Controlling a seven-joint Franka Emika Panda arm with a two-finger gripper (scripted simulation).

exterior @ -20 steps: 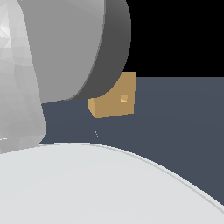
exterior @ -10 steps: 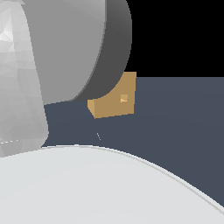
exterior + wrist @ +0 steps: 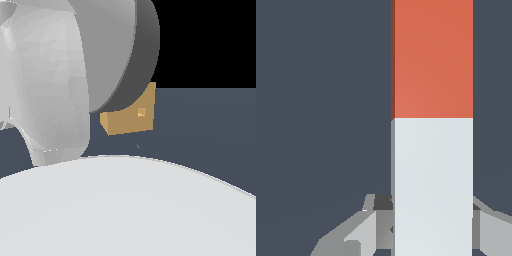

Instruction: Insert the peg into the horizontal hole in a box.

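In the wrist view the peg fills the middle: a bar with an orange-red far half and a white near half. My gripper is shut on the white half, with a grey finger on each side of it. In the exterior view the tan box stands on the dark floor, partly hidden behind my arm. Its small square hole with a lighter interior shows on the face toward the exterior view's right. The peg and the gripper are hidden in the exterior view.
My arm's large grey-white links block the exterior view's upper left. A big pale rounded surface fills its lower half. Dark blue-grey floor lies around the box.
The white arm link in the exterior view has swung toward the view's right and covers more of the floor. The box has not moved.
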